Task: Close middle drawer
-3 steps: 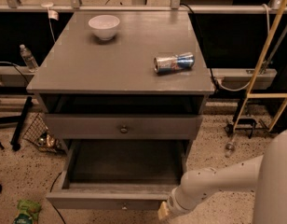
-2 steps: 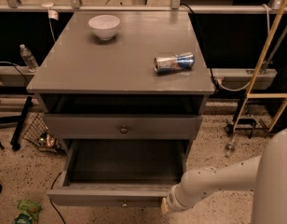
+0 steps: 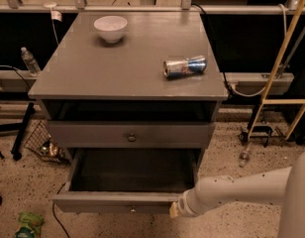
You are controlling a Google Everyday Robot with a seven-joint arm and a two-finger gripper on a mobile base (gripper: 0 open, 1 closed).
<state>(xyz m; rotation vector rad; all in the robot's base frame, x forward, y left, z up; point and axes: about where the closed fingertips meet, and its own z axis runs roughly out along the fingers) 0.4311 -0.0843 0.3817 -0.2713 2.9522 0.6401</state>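
The drawer (image 3: 113, 201) could be skewed and jammed if pushed from its front's right end, where the tool (image 3: 173, 209), its state not discernible, is set.

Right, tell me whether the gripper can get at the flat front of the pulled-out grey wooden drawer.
Probably yes. The gripper sits at the right end of the front of the pulled-out grey wooden drawer, level with it, with nothing between them. Whether it touches the front is unclear.
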